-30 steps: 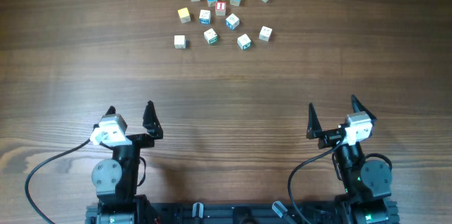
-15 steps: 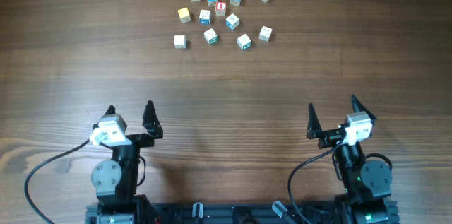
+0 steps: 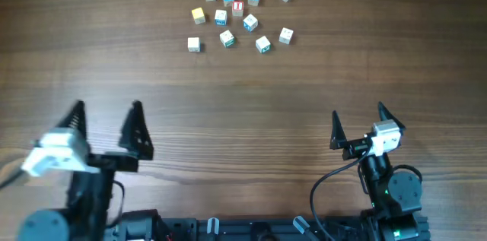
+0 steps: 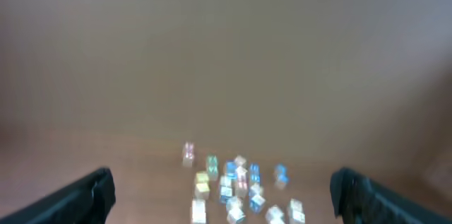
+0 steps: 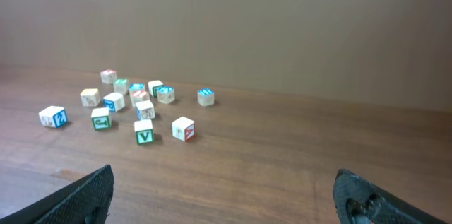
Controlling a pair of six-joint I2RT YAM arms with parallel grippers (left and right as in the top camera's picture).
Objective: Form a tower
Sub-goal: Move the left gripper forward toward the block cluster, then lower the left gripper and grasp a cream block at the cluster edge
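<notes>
The left hand [image 3: 107, 112] has swung toward lower left, fingers apart; the right hand [image 3: 358, 113] gapes too, letter cubes [image 3: 221, 17] loose at top centre.

Our left gripper [image 3: 106, 110] has moved leftward and looms larger from overhead; we think it has risen.

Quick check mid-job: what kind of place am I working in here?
Probably a robotics lab bench: a bare wooden table, a scatter of small letter cubes, and a plain beige wall behind.
</notes>
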